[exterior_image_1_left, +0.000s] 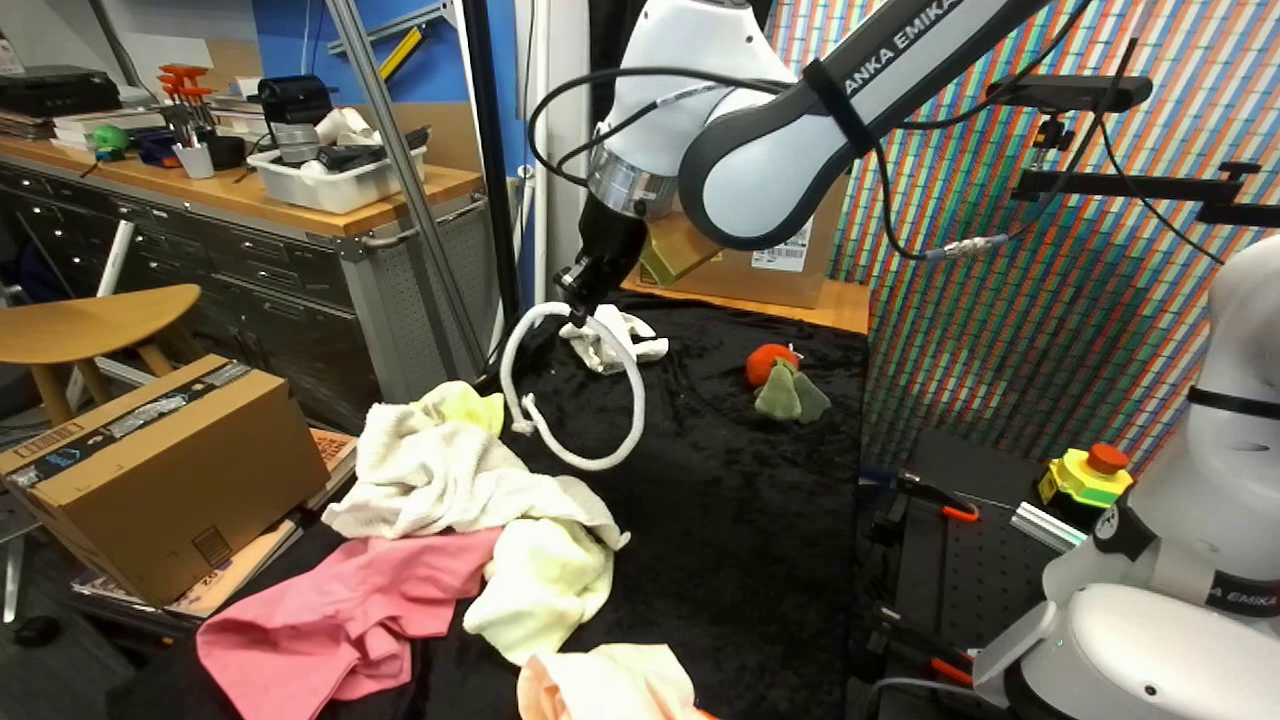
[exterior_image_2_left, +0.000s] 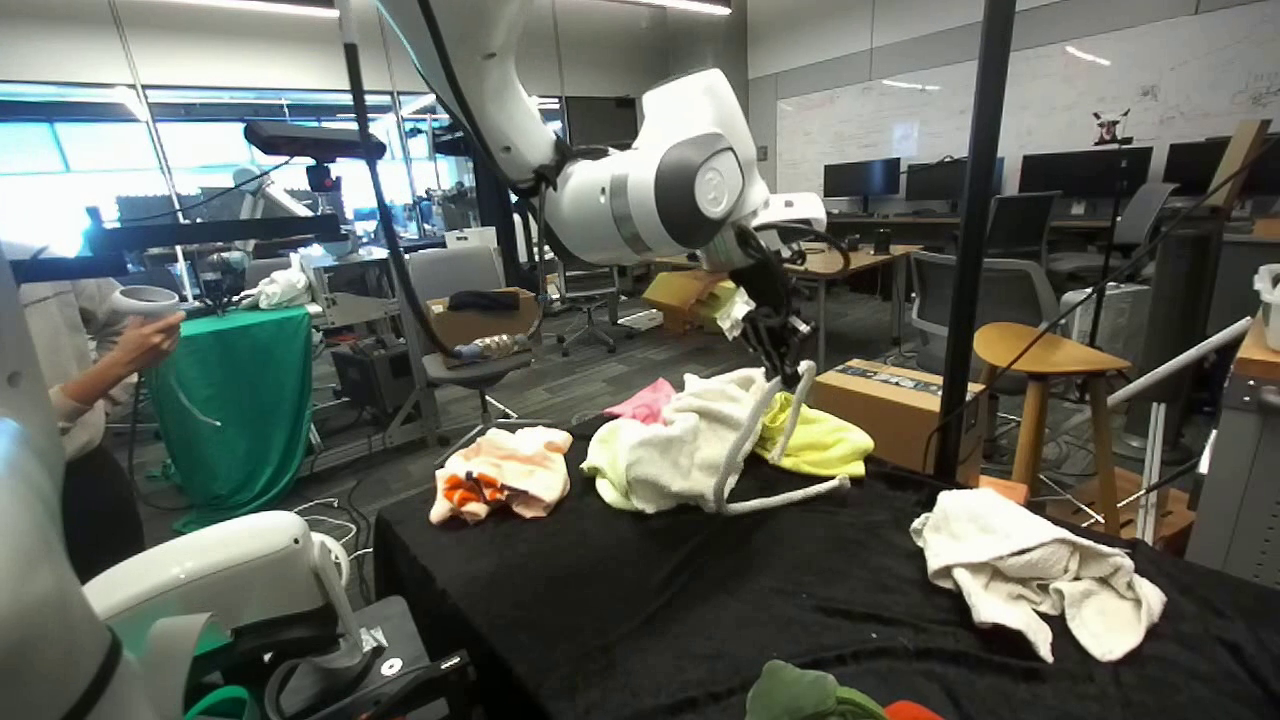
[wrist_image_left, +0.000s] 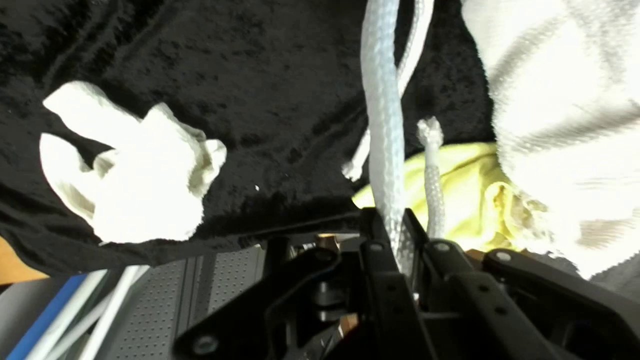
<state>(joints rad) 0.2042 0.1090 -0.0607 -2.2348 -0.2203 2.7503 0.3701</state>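
Observation:
My gripper (exterior_image_1_left: 578, 312) is shut on a grey-white braided rope (exterior_image_1_left: 639, 400), above the table. In the wrist view the rope (wrist_image_left: 382, 100) runs between the fingertips (wrist_image_left: 392, 222). In an exterior view it hangs as a near-closed loop, its frayed ends close together. The gripper (exterior_image_2_left: 793, 375) and rope (exterior_image_2_left: 738, 455) also show in an exterior view. I cannot tell whether the rope touches the table. A crumpled white cloth (wrist_image_left: 145, 185) lies at the left of the wrist view. A yellow cloth (wrist_image_left: 462, 172) and a white towel (wrist_image_left: 565, 100) lie at its right.
The table has a black cover (exterior_image_1_left: 720, 520). Pink (exterior_image_1_left: 350, 610), pale yellow (exterior_image_1_left: 545, 580) and peach (exterior_image_1_left: 615, 685) cloths lie along one side. A red soft toy (exterior_image_1_left: 770, 362) with green parts (exterior_image_1_left: 780, 395) lies opposite. A cardboard box (exterior_image_1_left: 170, 480) and metal post (exterior_image_1_left: 400, 170) stand beside the table.

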